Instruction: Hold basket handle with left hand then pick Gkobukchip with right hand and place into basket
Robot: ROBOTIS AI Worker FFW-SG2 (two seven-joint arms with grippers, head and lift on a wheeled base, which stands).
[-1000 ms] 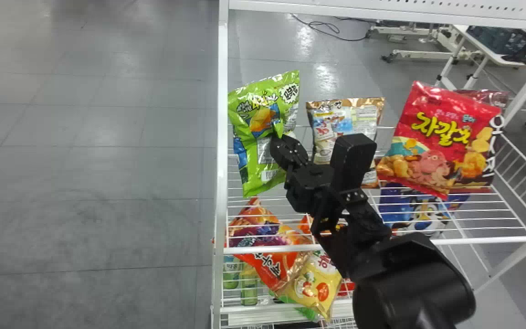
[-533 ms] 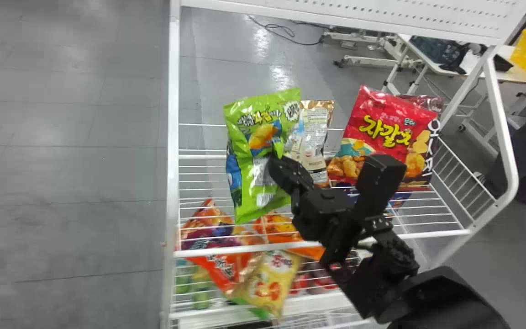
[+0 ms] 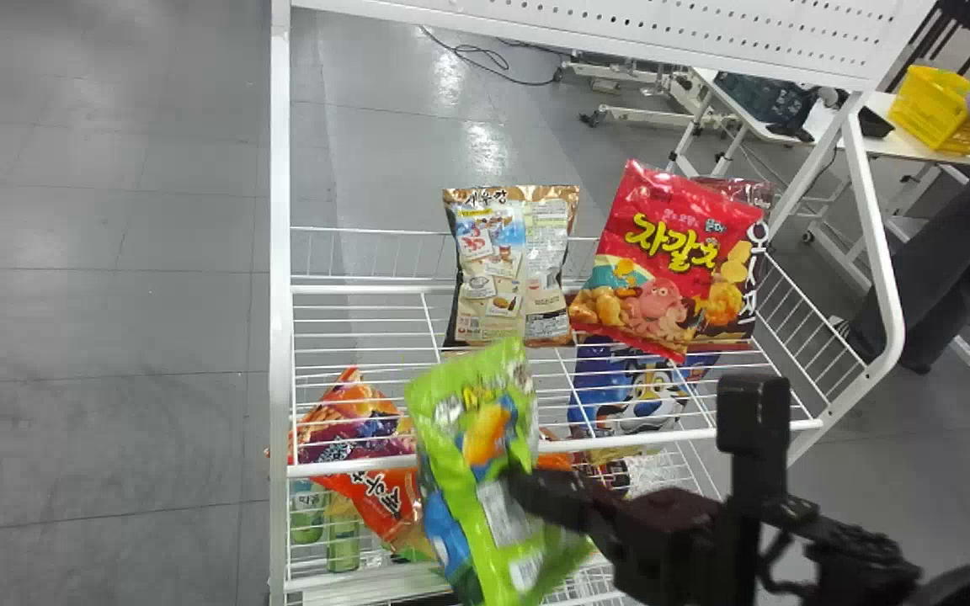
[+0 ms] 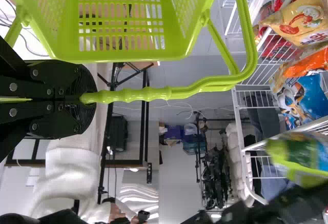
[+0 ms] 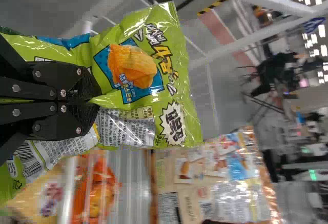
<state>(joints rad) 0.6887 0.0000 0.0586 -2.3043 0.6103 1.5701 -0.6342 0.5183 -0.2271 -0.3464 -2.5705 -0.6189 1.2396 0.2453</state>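
In the head view my right gripper [image 3: 519,484] is shut on the green Gkobukchip bag [image 3: 472,438], which hangs before the rack's front rail. The right wrist view has the bag [image 5: 169,75] pinched at its side between the fingertips of my right gripper [image 5: 92,101]. In the left wrist view my left gripper [image 4: 87,97] is closed around the handle [image 4: 169,94] of the light green basket [image 4: 120,44]. Farther off there, the bag [image 4: 302,155] shows beside the right arm.
A white wire rack [image 3: 281,320] holds a brown snack bag [image 3: 508,265] and a red one [image 3: 662,261] on its upper shelf, with orange bags [image 3: 367,471] lower down. A yellow basket [image 3: 935,109] stands on a table behind.
The right gripper has drawn the green bag down and back from the shelf toward me, uncovering the brown bag. In the head view the rack has shifted left.
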